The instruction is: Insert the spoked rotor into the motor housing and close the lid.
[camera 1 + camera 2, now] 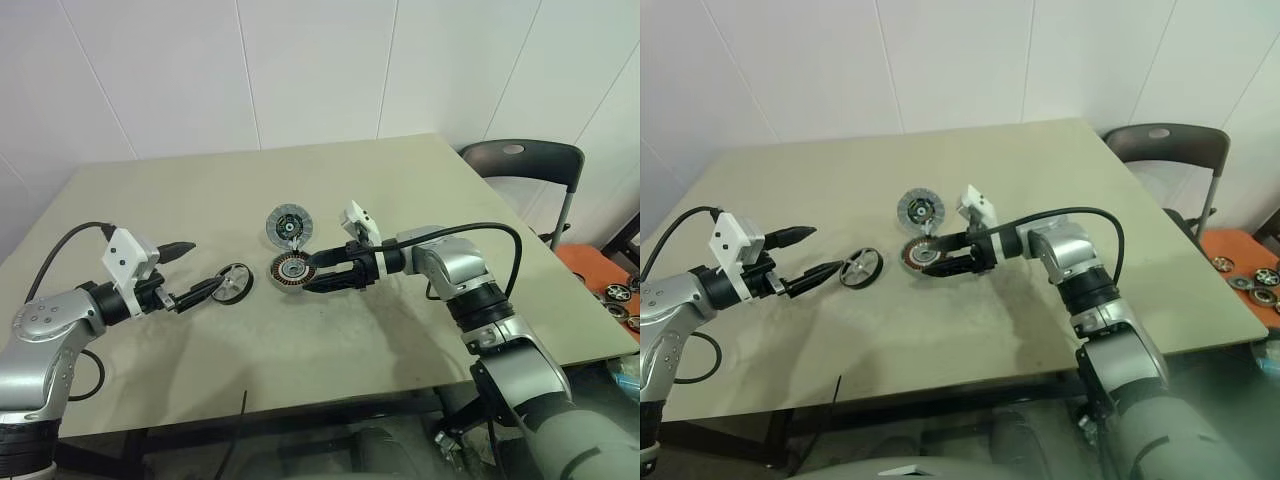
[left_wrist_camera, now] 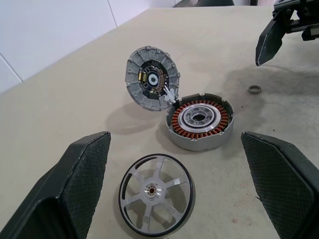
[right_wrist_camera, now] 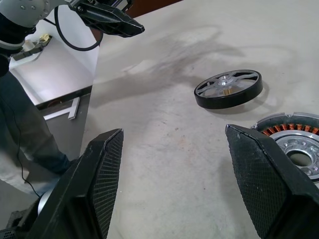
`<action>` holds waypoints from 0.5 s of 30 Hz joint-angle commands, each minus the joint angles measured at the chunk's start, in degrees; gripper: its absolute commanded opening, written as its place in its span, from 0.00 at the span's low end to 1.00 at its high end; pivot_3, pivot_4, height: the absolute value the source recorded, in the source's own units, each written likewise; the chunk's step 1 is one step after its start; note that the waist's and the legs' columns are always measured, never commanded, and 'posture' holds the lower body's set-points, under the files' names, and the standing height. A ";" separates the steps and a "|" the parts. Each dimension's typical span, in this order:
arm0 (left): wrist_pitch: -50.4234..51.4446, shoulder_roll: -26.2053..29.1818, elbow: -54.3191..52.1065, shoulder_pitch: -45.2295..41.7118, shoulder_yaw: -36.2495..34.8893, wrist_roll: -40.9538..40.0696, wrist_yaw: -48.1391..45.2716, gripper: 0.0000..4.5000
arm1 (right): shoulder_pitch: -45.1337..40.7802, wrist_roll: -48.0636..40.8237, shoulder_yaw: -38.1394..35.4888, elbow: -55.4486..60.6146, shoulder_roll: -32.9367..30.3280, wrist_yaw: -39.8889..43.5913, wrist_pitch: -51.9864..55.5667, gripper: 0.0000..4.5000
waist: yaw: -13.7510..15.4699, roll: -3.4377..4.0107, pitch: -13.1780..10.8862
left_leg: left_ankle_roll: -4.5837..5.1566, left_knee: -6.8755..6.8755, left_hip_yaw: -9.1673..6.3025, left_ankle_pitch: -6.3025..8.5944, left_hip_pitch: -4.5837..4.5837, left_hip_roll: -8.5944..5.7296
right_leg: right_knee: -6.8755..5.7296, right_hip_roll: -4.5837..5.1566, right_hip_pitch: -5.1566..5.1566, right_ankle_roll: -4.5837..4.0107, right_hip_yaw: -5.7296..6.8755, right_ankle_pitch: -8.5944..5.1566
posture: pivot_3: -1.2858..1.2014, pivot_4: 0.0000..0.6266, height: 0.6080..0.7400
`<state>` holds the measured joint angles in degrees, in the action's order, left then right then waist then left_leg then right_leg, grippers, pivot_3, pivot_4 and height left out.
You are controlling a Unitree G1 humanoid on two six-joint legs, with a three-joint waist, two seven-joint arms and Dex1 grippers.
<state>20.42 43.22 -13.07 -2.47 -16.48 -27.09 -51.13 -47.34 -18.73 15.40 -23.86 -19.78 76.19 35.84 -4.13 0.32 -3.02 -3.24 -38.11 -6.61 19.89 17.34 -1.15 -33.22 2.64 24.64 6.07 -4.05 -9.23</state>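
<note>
- Desk [image 1: 400, 180]: beige, white-tiled wall behind.
- Spoked rotor [image 2: 155, 193]: loose on desk, not inserted.
- Motor housing [image 2: 200, 121]: uncovered; lid [image 2: 151, 78] leans against it.
- Left tool [image 1: 190, 270], right tool [image 1: 322, 271]: fingers apart, empty.
- We judge everything pending.

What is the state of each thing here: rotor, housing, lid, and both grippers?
Rotor: tilted on the table, not yet in the housing.
Housing: open, copper windings showing, no rotor inside.
Lid: open, tilted up at the housing's edge.
Left gripper: open, holds nothing, by the rotor.
Right gripper: open, holds nothing, at the housing.
Small ring: loose on the table.
</note>
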 commanded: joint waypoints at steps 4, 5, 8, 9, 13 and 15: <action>-1.00 0.36 -0.28 -1.01 -0.66 -0.10 -0.17 0.99 | -1.37 -0.11 -0.80 1.01 -0.07 0.04 -0.64 0.76 | 0.00 0.00 0.00 | 0.00 0.00 0.00 0.00 0.00 0.00 | 0.00 0.00 0.00 0.00 0.00 0.00 | 0.52 0.00 1.00; -1.01 0.35 -0.27 -1.01 -0.65 -0.09 -0.17 0.99 | -1.38 -0.09 -0.79 0.97 -0.06 0.03 -0.67 0.76 | 0.00 0.00 0.00 | 0.00 0.00 0.00 0.00 0.00 0.00 | 0.00 0.00 0.00 0.00 0.00 0.00 | 0.52 0.00 1.00; -1.01 0.34 -0.19 -1.01 -0.63 -0.07 -0.20 0.99 | -1.44 -0.04 -0.80 0.76 -0.01 0.02 -0.77 0.76 | 0.00 0.00 0.00 | 0.00 0.00 0.00 0.00 0.00 0.00 | 0.00 0.00 0.00 0.00 0.00 0.00 | 0.52 0.00 1.00; -0.99 0.36 -0.24 -0.92 -0.66 -0.06 -0.19 0.99 | -1.39 -0.03 -0.77 0.78 0.00 0.03 -0.79 0.76 | 0.00 0.00 0.00 | 0.00 0.00 0.00 0.00 0.00 0.00 | 0.00 0.00 0.00 0.00 0.00 0.00 | 0.52 0.00 1.00; -0.85 0.38 -0.58 -0.56 -0.81 -0.09 -0.11 0.99 | -1.20 -0.06 -0.71 0.99 -0.02 0.07 -0.72 0.76 | 0.00 0.00 0.00 | 0.00 0.00 0.00 0.00 0.00 0.00 | 0.00 0.00 0.00 0.00 0.00 0.00 | 0.52 0.00 1.00; -0.78 0.38 -0.73 -0.40 -0.86 -0.12 -0.07 0.99 | -1.12 -0.08 -0.68 1.09 -0.02 0.10 -0.64 0.76 | 0.00 0.00 0.00 | 0.00 0.00 0.00 0.00 0.00 0.00 | 0.00 0.00 0.00 0.00 0.00 0.00 | 0.52 0.00 1.00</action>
<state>20.42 43.21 -13.08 -2.45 -16.48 -26.95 -51.14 -47.34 -18.67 15.40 -23.87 -19.78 76.17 35.83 -4.13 0.32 -3.02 -3.24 -38.11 -6.61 19.89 17.34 -1.15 -33.22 2.64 24.64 6.07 -4.05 -9.23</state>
